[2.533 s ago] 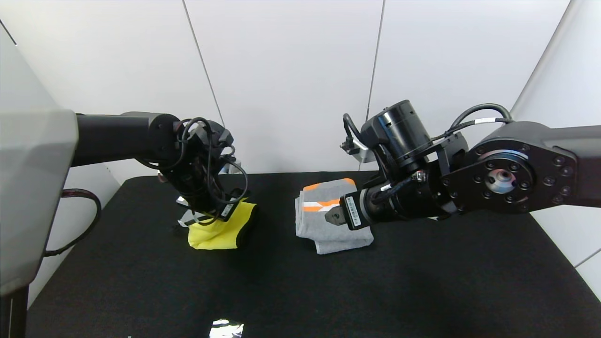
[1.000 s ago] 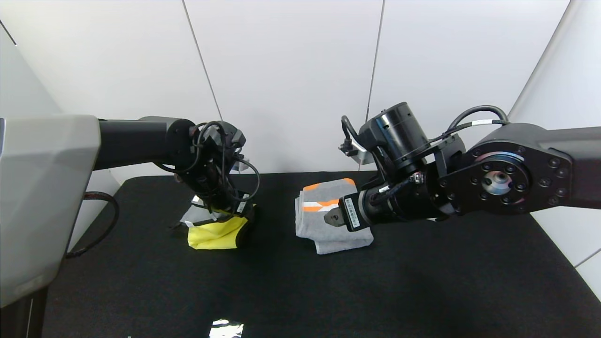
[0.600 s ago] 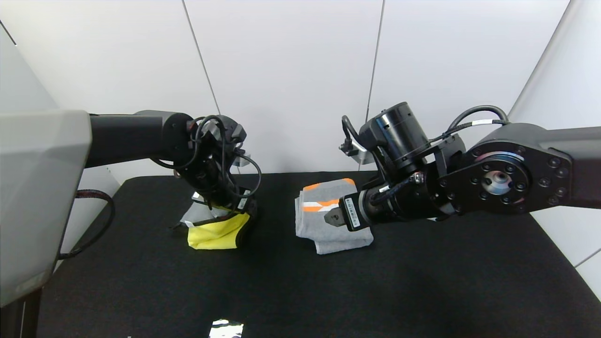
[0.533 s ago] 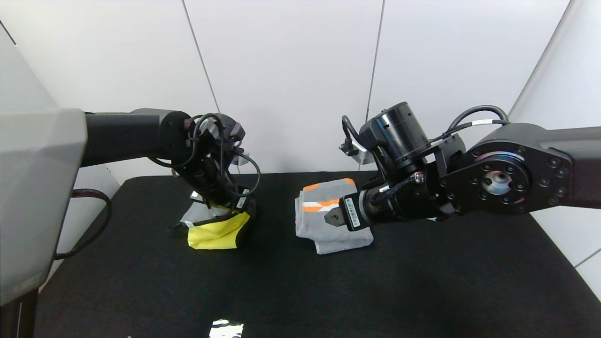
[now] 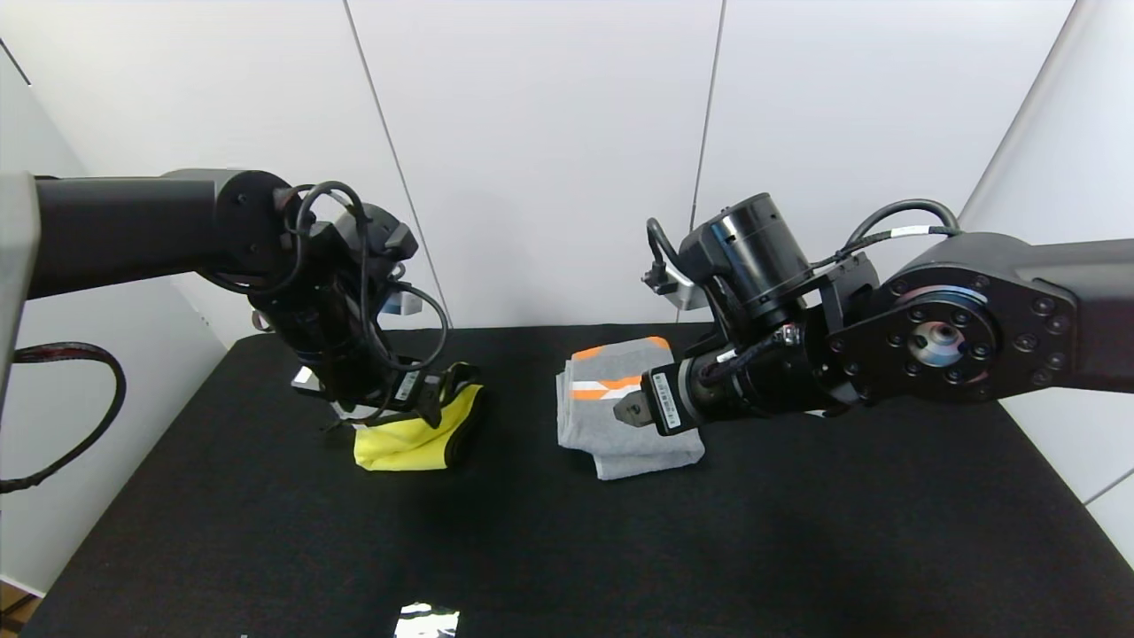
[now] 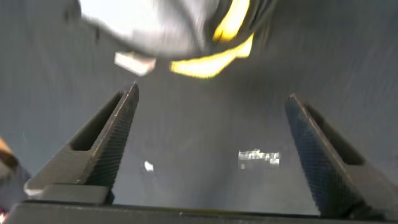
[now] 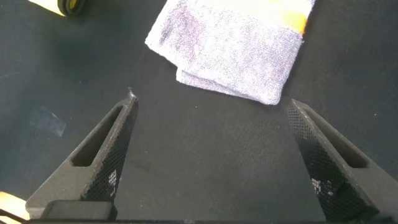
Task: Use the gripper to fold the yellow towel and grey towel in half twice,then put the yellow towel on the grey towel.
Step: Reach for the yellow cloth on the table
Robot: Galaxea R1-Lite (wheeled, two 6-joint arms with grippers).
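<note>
Yellow towel (image 5: 416,437) folded on table, left end effector (image 6: 208,134) now spread, prob. lifted clear, right end effector (image 7: 211,140) spread, idle.

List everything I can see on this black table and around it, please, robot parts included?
yellow towel: one, bright yellow with dark trim, folded, on the table's left part.
grey towel: one, grey with orange and white patches, folded, near the table's middle, apart from the yellow one.
table: one, black cloth top, filling the foreground.
shiny scrap: one, silvery, at the table's near edge.
wall panels: white, behind the table.
left tool: one, black, open, empty, just above the yellow towel's left side.
right tool: one, black, open, empty, poised over the table beside the grey towel.
</note>
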